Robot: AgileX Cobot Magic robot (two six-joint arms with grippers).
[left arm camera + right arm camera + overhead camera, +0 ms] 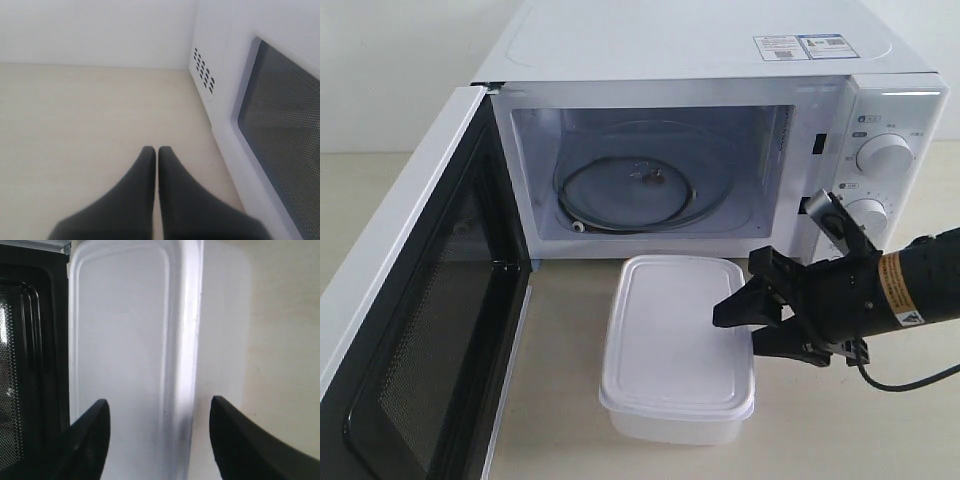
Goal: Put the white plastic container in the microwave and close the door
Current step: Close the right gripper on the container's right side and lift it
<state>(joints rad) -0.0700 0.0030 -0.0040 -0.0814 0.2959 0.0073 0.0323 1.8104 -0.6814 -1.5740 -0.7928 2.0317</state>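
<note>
The white plastic container (675,345) stands on the table just in front of the microwave (720,50), its lid on. The door (420,300) is swung wide open to the left, and the glass turntable (630,190) inside is bare. My right gripper (738,330) is open at the container's right edge, one finger over the lid and the other beside the wall. In the right wrist view the open gripper (159,404) straddles the rim of the container (125,330). My left gripper (157,150) is shut on nothing, well above the table beside the door's window (285,125).
Two round knobs (885,155) sit on the microwave's right panel, just behind my right arm. The open door's black inner frame (25,365) lies close along the container's left side. Vent holes (204,70) mark the microwave's left wall. A pale wall stands behind.
</note>
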